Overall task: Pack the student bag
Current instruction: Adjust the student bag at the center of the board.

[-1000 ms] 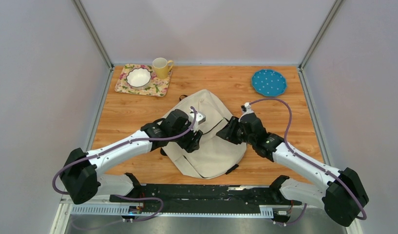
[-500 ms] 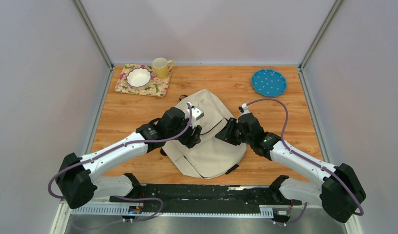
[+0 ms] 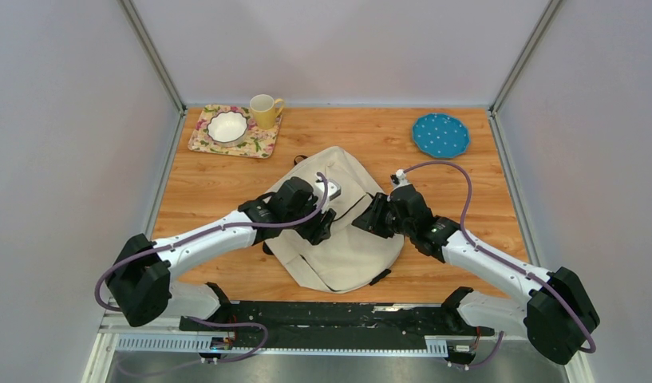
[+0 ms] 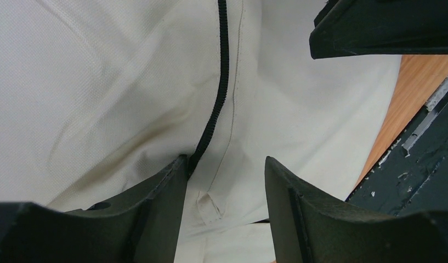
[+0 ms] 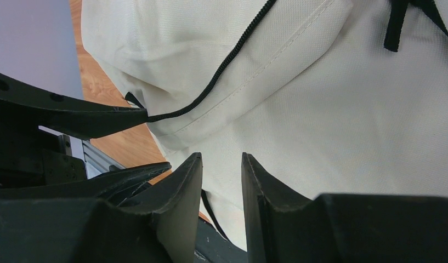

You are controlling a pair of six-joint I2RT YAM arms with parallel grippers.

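Note:
The cream student bag [image 3: 346, 255] lies flat in the middle of the wooden table, its black zipper [image 4: 220, 87] running across the front. My left gripper [image 3: 322, 229] is down on the bag's left middle. In the left wrist view it [image 4: 224, 161] is open, straddling the lower end of the zipper and a small cream fabric tab [image 4: 211, 204]. My right gripper [image 3: 362, 220] is at the bag's right middle, facing the left one. In the right wrist view it [image 5: 221, 156] is narrowly open over bag fabric [image 5: 347, 126], with nothing between the fingers. The zipper [image 5: 221, 68] runs ahead of it.
A floral tray [image 3: 262, 145] with a white bowl [image 3: 227, 125] and a yellow mug [image 3: 264, 110] stands at the back left. A blue dotted plate [image 3: 440, 134] lies at the back right. A black rail [image 3: 330, 315] runs along the near edge.
My left gripper shifted only a little, staying at the same spot on the bag. My right gripper shifted slightly left, then stayed.

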